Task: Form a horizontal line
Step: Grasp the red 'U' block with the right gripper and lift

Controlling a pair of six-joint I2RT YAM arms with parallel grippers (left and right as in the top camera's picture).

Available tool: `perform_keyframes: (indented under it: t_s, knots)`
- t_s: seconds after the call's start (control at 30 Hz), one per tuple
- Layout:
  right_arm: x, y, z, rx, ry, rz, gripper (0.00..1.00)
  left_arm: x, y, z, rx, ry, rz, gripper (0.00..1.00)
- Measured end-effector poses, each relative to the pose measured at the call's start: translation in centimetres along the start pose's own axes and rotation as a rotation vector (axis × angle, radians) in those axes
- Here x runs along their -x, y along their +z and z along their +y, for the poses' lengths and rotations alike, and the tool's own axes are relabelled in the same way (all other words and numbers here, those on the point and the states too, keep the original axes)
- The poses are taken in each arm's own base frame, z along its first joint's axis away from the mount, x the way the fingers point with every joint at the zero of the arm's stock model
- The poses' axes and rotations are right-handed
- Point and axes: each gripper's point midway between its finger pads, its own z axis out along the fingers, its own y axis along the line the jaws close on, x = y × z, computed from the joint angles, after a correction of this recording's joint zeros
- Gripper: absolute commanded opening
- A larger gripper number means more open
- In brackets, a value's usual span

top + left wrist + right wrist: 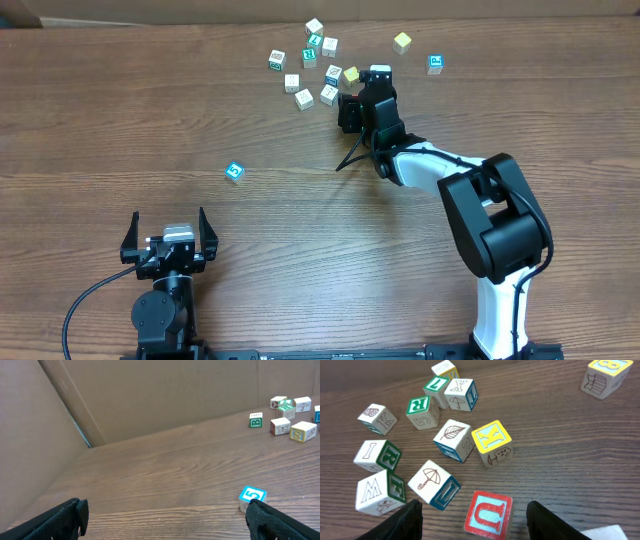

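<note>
Brown wood table point(100, 120). White R arm point(490, 220) reaches out over the red U block point(488, 514). Loose block cluster point(308, 58) lies just beyond the U block and to its left in R wrist view, scattered, not in a line. L gripper point(168, 238) sits well apart from the U block at the near table edge, fingers spread wide, empty. R gripper point(476, 519) straddles the U block, jaws wide apart, gaps both sides, nothing held. Closest behind the U block: yellow block point(491, 442). Lone blue 5 block point(234, 172) is well apart from the U block, btwn it & L gripper.
</note>
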Motion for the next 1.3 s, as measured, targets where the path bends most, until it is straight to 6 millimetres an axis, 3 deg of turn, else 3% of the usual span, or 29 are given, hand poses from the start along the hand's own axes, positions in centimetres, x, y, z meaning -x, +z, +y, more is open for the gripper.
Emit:
perform_keyframes:
  t_s: [0.23,0.4,0.77,0.9,1.1,1.23,1.3]
  knots:
    - [-1.2,0.8,-0.3,-0.005,-0.002,0.013,0.62,0.0,0.0,0.0,0.000,0.000,0.000,1.00]
    - [-3.4,1.8,-0.9,-0.019,-0.010,0.051,0.52,0.0,0.0,0.0,0.000,0.000,0.000,1.00]
    - [-2.6,2.1,-0.6,-0.017,-0.008,0.041,0.25,0.0,0.0,0.0,0.000,0.000,0.000,1.00]
    - [-2.0,2.1,-0.4,-0.020,-0.010,0.055,0.22,0.0,0.0,0.0,0.000,0.000,0.000,0.99]
    - [-0.8,-0.1,0.0,-0.019,-0.016,0.104,0.16,0.0,0.0,0.0,0.000,0.000,0.000,1.00]
    - [2.2,-4.1,3.1,0.122,-0.006,0.134,0.16,0.0,0.0,0.0,0.000,0.000,0.000,1.00]
    - [2.8,-5.4,4.7,0.208,0.001,0.152,0.16,0.0,0.0,0.0,0.000,0.000,0.000,1.00]
